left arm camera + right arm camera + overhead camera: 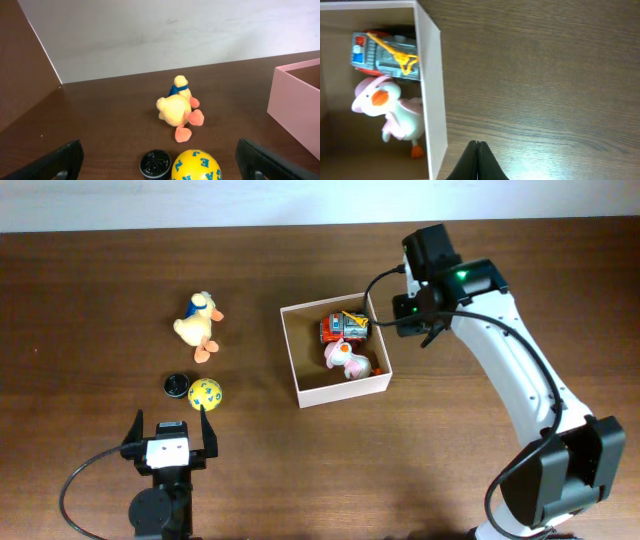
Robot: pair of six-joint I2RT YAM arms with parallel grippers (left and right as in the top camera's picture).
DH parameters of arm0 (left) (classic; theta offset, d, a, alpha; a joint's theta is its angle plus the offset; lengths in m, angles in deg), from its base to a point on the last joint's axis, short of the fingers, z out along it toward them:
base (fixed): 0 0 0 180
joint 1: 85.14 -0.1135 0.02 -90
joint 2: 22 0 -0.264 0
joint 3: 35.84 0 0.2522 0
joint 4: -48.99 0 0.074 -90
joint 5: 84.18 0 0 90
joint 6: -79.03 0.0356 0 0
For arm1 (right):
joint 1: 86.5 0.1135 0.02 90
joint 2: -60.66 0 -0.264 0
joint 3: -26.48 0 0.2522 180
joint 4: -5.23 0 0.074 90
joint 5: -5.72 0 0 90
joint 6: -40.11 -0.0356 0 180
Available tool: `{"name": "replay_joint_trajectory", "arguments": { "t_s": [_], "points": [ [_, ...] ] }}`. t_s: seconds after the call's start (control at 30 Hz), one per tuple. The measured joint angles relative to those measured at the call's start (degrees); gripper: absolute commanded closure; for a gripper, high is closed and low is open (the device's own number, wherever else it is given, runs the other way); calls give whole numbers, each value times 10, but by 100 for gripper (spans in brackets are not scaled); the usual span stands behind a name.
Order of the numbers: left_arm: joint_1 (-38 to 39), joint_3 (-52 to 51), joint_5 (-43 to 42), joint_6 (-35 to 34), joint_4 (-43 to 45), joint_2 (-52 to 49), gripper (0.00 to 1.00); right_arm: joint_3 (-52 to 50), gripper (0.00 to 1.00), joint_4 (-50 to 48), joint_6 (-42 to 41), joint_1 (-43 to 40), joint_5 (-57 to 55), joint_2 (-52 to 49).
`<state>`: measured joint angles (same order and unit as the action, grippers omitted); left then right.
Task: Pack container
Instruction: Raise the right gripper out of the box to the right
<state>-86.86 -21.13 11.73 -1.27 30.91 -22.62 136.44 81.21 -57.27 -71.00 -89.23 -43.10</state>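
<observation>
The container (343, 391), a white-walled square box with a brown inside, sits mid-table. It holds a red and grey toy truck (345, 328) and a pink and white toy bird (346, 360). Both also show in the right wrist view, the truck (385, 55) above the bird (390, 112). My right gripper (402, 313) hangs just outside the box's right wall (431, 90), shut on nothing (477, 144). My left gripper (171, 425) stands open near the front edge. A yellow lettered ball (196, 166) and a black round cap (155, 163) lie just beyond its fingers (62, 161), untouched.
A yellow plush duck (198, 323) with a blue collar and orange feet lies left of the box, beyond the ball (205, 393) and cap (177, 385). The box's near wall (295, 100) rises at the right in the left wrist view.
</observation>
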Motion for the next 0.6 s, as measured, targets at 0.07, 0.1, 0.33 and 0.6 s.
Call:
{"name": "replay_joint_trajectory", "arguments": {
  "t_s": [0.07, 0.1, 0.33, 0.6],
  "points": [
    [0, 0, 0, 0, 0, 0, 1, -4, 96, 0, 0, -5, 0, 0],
    [0, 0, 0, 0, 0, 0, 1, -8, 96, -1, 0, -6, 0, 0],
    [0, 0, 0, 0, 0, 0, 1, -73, 96, -27, -5, -6, 1, 0],
    [0, 0, 0, 0, 0, 0, 1, -120, 96, -44, -15, -6, 26, 0]
  ]
}}
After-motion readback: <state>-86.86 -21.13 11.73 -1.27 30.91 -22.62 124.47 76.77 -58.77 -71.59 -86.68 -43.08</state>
